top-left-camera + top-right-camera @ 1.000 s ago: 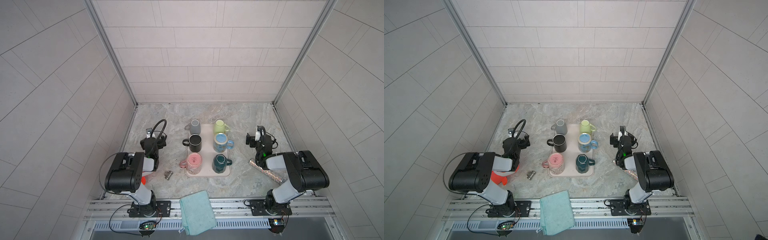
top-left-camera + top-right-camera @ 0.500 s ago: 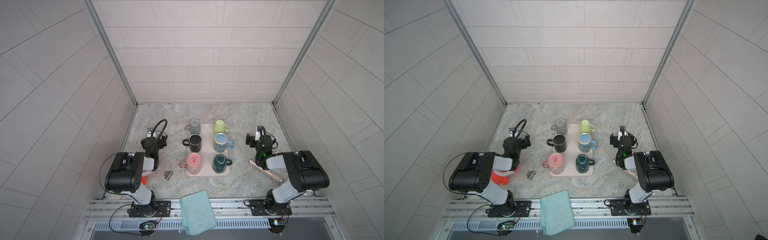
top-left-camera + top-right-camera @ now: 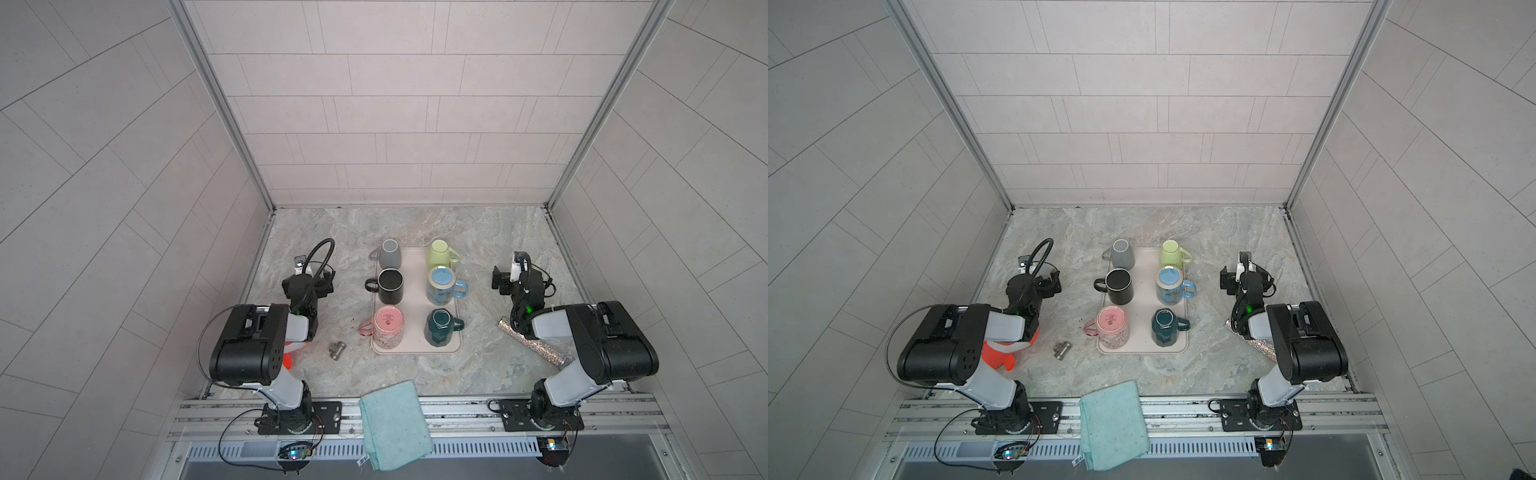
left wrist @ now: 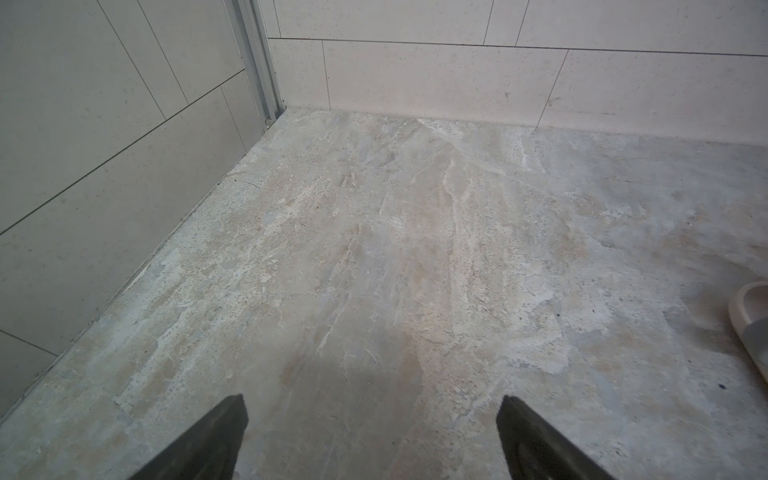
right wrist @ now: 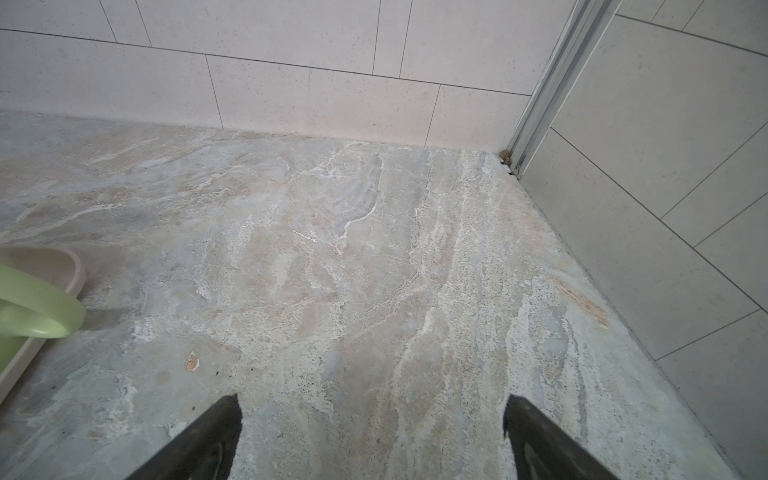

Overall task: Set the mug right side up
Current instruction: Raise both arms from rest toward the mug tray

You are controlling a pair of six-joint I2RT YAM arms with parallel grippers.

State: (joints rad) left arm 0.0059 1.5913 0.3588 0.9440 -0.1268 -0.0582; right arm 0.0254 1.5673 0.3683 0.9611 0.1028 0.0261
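Several mugs stand on a beige tray point(image 3: 415, 291) in the middle in both top views. The pink mug point(image 3: 388, 330) shows a flat stamped base on top, so it stands upside down. The grey mug point(image 3: 390, 253), light green mug point(image 3: 440, 254) and blue mug point(image 3: 441, 284) also show closed tops. The dark green mug point(image 3: 439, 328) shows a closed top too. My left gripper point(image 4: 370, 405) is open over bare table left of the tray. My right gripper point(image 5: 372, 405) is open right of the tray, beside the green mug's handle point(image 5: 37, 307).
A teal cloth point(image 3: 392, 424) hangs over the front edge. A small metal piece point(image 3: 336, 350) lies left of the tray. A glittery silver tube point(image 3: 532, 343) lies by the right arm, and an orange object point(image 3: 998, 351) sits under the left arm. Tiled walls close three sides.
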